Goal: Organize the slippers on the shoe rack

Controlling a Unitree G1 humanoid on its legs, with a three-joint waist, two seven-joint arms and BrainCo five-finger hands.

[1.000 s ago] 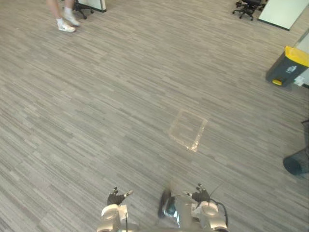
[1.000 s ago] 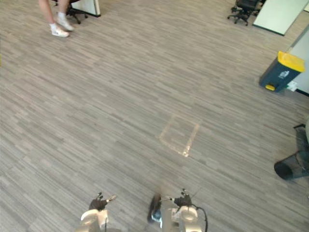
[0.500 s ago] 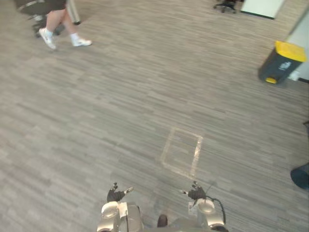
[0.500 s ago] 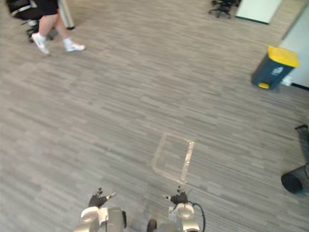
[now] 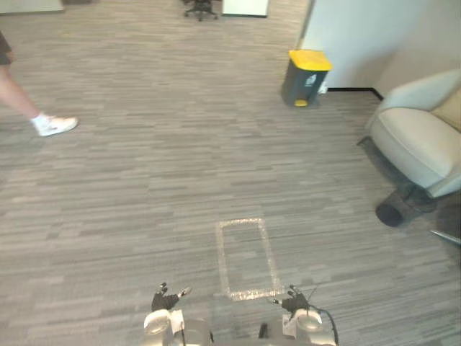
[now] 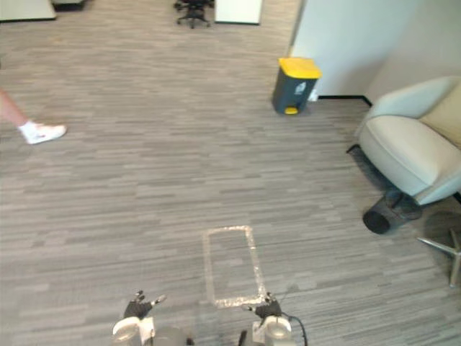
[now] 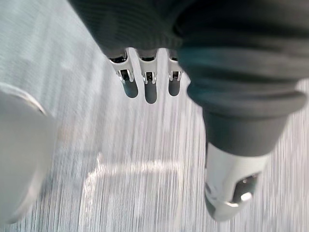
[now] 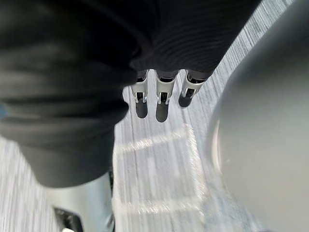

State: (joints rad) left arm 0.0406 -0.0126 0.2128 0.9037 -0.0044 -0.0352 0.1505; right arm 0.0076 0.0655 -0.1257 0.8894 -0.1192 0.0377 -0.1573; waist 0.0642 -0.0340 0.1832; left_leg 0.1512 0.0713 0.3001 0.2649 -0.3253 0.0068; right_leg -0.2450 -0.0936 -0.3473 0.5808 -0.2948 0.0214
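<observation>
Both hands hang low at the bottom of the head views, over grey striped carpet. My left hand (image 5: 165, 298) has relaxed, straight fingers (image 7: 147, 87) and holds nothing. My right hand (image 5: 294, 300) looks the same, its fingers (image 8: 161, 99) straight and apart from the floor. A taped rectangle outline (image 5: 247, 257) marks the carpet just ahead of the hands. I see no slippers or shoe rack in these views.
A dark bin with a yellow lid (image 5: 305, 76) stands by a white wall at the back. A cream armchair (image 5: 421, 133) sits at the right, a dark round object (image 5: 393, 212) at its foot. A person's leg and white shoe (image 5: 52, 125) are far left. Office chair (image 5: 198, 8) far back.
The whole picture has swung, so the camera turned toward the right: the bin shifted left and nearer centre, the armchair came into sight. Both hands stayed open and low.
</observation>
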